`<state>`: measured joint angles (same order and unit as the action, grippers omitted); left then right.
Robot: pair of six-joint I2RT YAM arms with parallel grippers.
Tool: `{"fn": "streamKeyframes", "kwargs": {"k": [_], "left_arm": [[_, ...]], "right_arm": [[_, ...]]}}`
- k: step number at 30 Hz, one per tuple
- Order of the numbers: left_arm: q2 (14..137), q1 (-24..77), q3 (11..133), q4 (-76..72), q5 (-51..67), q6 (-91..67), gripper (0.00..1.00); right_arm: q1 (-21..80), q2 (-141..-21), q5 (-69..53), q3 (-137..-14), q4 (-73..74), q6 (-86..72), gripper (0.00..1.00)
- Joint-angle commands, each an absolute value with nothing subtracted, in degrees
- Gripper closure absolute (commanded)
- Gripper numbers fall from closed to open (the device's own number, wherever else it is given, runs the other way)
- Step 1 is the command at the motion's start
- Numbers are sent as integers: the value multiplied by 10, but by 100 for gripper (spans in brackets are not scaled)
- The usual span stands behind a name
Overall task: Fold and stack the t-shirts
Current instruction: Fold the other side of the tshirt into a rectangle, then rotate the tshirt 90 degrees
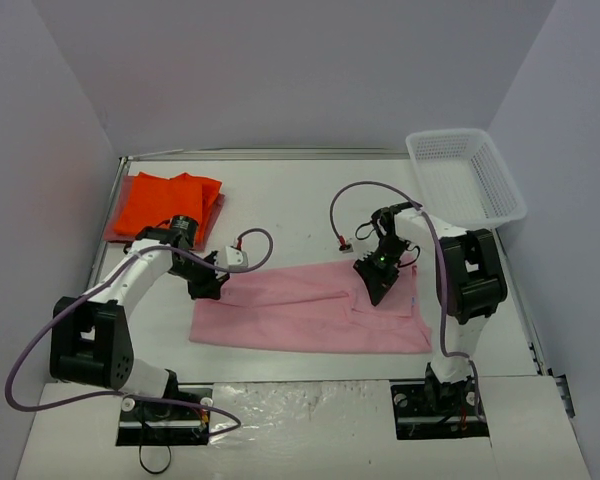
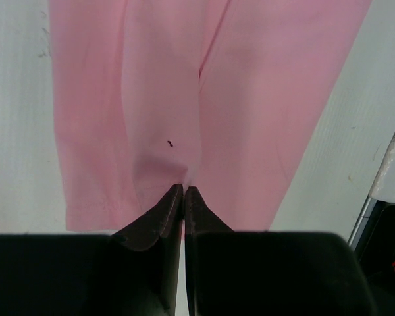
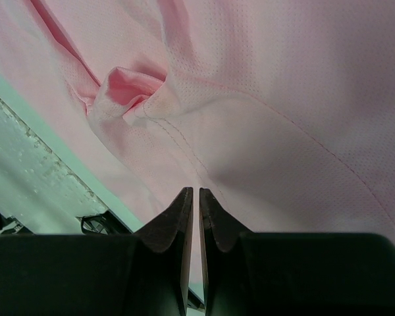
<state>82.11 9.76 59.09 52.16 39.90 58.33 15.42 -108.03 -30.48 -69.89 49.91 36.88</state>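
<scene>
The left gripper (image 2: 184, 189) has its fingers pressed together, and the light pink t-shirt (image 1: 300, 320) lies flat with a loose fold under their tips, so it is empty, above the cloth at the shirt's end farthest from the white mesh basket (image 1: 447, 134). The right gripper (image 3: 192, 191) is closed to a hairline gap, its tips empty just over the cloth beside a stitched seam at the shirt's end nearer the basket. Just beyond those tips the cloth bunches into a little knot. The left arm reaches out from its base and bends at the elbow toward the basket side, its forearm running low over the table (image 1: 310, 200) to the shirt's corner. The right arm rises steeply from its base, then folds over and away from the basket, its wrist pitched down onto the shirt. The pink shirt lies flat as a long band, nearer the arm bases than the basket and off to the basket's left. Its long axis runs crosswise between the two grippers, with the basket-side end broader. I cannot tell which way the collar faces. A bright orange t-shirt (image 1: 165, 205) lies far across the table from the basket, beyond the left gripper.
</scene>
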Motion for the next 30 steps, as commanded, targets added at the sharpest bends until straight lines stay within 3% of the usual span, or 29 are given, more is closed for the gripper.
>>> {"fn": "streamKeyframes", "kwargs": {"k": [1, 15, 30], "left_arm": [[811, 102, 564, 480, 364, 620, 97], [872, 102, 519, 435, 283, 618, 82], [877, 101, 505, 422, 272, 563, 74]], "right_arm": [[156, -1092, -305, -697, 525, 364, 94], [156, -1103, -307, -697, 525, 366, 93], [152, -1069, -274, -691, 524, 362, 96]]}}
